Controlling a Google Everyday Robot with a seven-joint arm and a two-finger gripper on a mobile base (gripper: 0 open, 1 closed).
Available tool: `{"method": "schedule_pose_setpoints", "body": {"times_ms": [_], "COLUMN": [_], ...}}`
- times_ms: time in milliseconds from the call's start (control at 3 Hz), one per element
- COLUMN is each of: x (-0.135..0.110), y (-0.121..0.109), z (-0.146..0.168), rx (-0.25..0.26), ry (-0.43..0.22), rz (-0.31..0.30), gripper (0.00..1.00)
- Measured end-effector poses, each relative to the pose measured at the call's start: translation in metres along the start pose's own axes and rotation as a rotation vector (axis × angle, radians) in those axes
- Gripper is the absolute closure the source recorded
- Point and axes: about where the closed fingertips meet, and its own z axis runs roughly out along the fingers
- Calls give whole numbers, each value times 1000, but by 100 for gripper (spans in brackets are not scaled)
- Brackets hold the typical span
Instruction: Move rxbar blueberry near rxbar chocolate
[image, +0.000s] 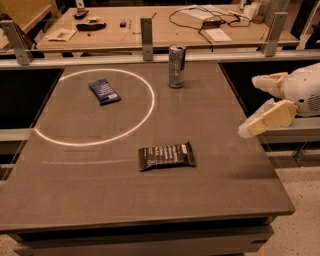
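The rxbar blueberry (104, 91), a small navy-blue wrapper, lies flat at the far left of the table, inside a white ring of light. The rxbar chocolate (166, 156), a larger black wrapper with white lettering, lies flat near the table's middle front. My gripper (257, 106) is at the right edge of the table, above it, with its two pale fingers spread apart and nothing between them. It is far from both bars.
A tall silver can (176, 66) stands upright at the far middle of the table (210, 200). A white light ring (150, 107) marks the left half. A railing with metal posts (146, 32) runs behind, with a cluttered bench beyond.
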Motion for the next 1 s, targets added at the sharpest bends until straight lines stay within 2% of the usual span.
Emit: {"method": "schedule_pose_setpoints", "body": {"times_ms": [333, 667, 1000], "x": [-9, -33, -58], "y": [6, 17, 21], "z": [23, 77, 127], "rx": [-1, -21, -39], "ry": [1, -21, -59], "rz": [23, 53, 57], "gripper": [0, 0, 0]}}
